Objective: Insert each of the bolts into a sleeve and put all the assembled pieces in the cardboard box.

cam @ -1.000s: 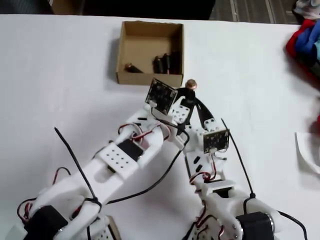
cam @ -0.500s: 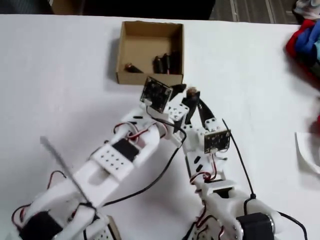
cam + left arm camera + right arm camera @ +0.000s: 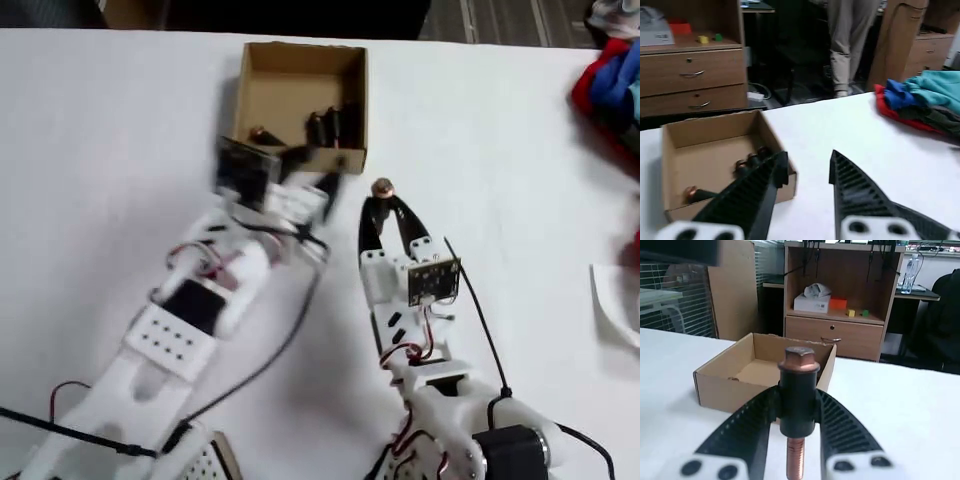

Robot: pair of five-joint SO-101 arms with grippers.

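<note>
Squarely between the jaws of the right gripper (image 3: 797, 392) stands a black sleeve (image 3: 797, 377) with a copper bolt (image 3: 799, 357) through it. The jaws are closed onto the sleeve's sides, the hexagonal head sticks out above it and the threaded shank hangs below. From the high view this gripper (image 3: 383, 203) lies low over the table (image 3: 120, 150), its tips pointing away from the robot and the bolt head (image 3: 382, 187) at their far end. It is near the front right corner of the cardboard box (image 3: 285, 90) but outside it and apart from its wall. The right arm (image 3: 400, 330) runs almost straight back from there to its base at the near edge. The left gripper (image 3: 808, 157) has its jaws spread with a clear gap, and nothing sits between them. Beyond its tips the box (image 3: 715, 127) lies open, with several assembled pieces (image 3: 752, 162) lying on the floor by the near wall. In the high view the left gripper (image 3: 315, 170) hangs just at the box's front wall, and the left arm (image 3: 190, 310) stretches diagonally back toward the near left corner of the table. Dark assembled pieces (image 3: 325, 125) lie along the front wall inside the box. A heap of red and blue clothes (image 3: 605, 80) sits at the table's far right edge.
</note>
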